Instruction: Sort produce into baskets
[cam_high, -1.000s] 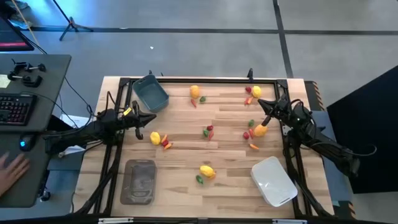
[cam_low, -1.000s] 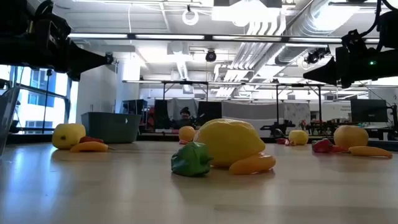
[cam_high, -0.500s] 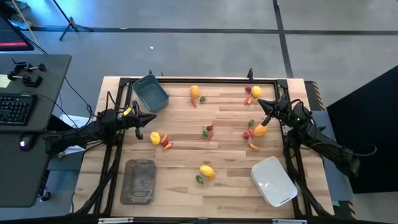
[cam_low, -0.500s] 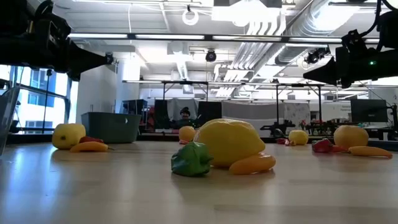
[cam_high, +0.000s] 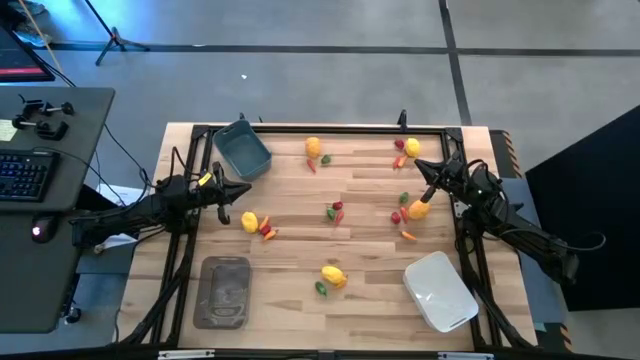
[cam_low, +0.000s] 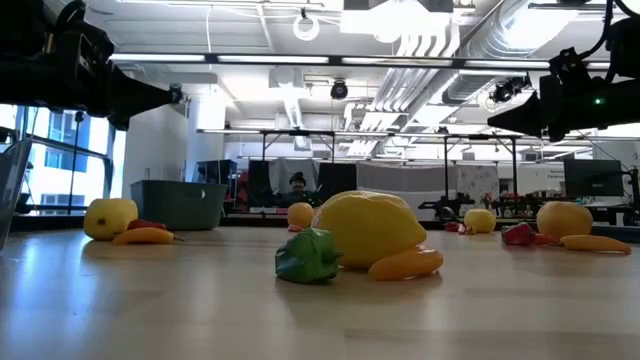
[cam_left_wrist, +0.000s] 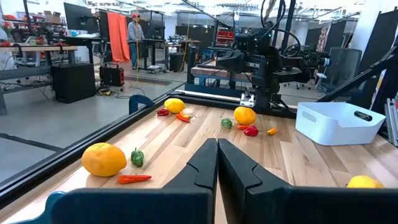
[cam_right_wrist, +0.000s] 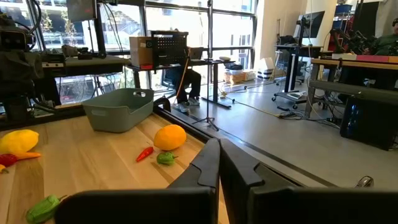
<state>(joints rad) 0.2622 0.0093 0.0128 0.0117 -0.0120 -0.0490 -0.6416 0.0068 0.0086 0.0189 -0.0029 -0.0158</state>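
The produce lies scattered on the wooden table: a lemon (cam_high: 249, 221) with red and orange pieces near my left gripper, an orange round (cam_high: 313, 146) at the far edge, a lemon (cam_high: 411, 148) at the far right, an orange round (cam_high: 418, 209), and a lemon (cam_high: 333, 274) with a green piece near the front. The blue-grey basket (cam_high: 243, 150) stands far left, the grey tray (cam_high: 226, 290) near left and the white tub (cam_high: 440, 290) near right. My left gripper (cam_high: 246, 191) (cam_left_wrist: 217, 146) and right gripper (cam_high: 418, 166) (cam_right_wrist: 219, 146) hover level above the table, both shut and holding nothing.
A black frame (cam_high: 330, 128) runs around the table's edges. Left of the table stands a desk with a keyboard (cam_high: 22, 175). The wood in the table's middle, between the scattered pieces, is bare. People show in the room beyond the table.
Both arms have kept still and no produce has moved. A person's hand that lay on the desk left of the table has gone out of view.
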